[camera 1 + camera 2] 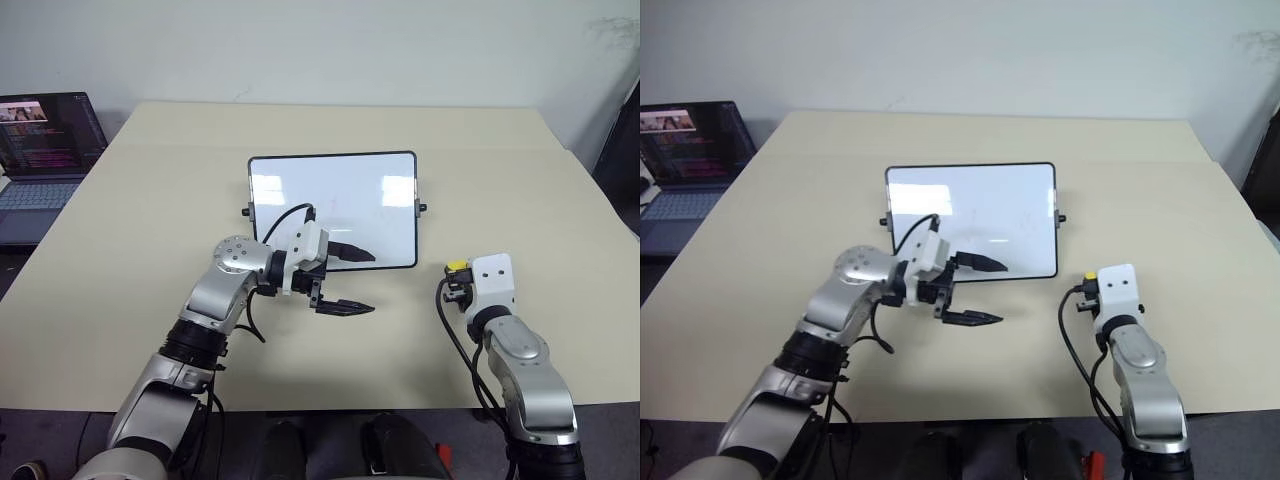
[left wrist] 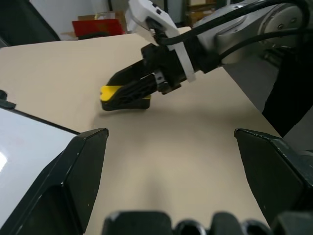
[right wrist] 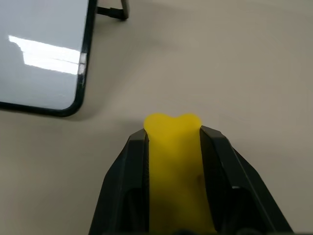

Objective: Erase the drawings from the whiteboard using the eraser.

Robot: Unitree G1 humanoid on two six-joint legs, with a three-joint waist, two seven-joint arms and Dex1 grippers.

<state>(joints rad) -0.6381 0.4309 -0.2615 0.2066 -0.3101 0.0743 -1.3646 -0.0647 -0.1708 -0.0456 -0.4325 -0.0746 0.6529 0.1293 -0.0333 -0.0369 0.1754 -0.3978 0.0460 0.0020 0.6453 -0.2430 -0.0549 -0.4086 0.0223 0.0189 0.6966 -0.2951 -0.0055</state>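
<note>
Whiteboard (image 1: 332, 205) stands tilted at table (image 1: 140, 250) centre, surface glossy; only faint traces at its middle, possibly leftover drawings, too dim to be sure. Left gripper (image 1: 352, 281) hangs over the board's 6 o'clock edge, fingers spread wide, nothing between them. Right gripper (image 3: 172, 142) sits off the board's 4 o'clock corner, clamped on the yellow eraser (image 3: 172, 161). Laptop (image 1: 40, 160) at 10 o'clock.

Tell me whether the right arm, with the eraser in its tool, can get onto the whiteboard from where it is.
Probably yes. Bare table lies between the eraser in the right tool and the whiteboard; the left tool hovers over its near edge.
</note>
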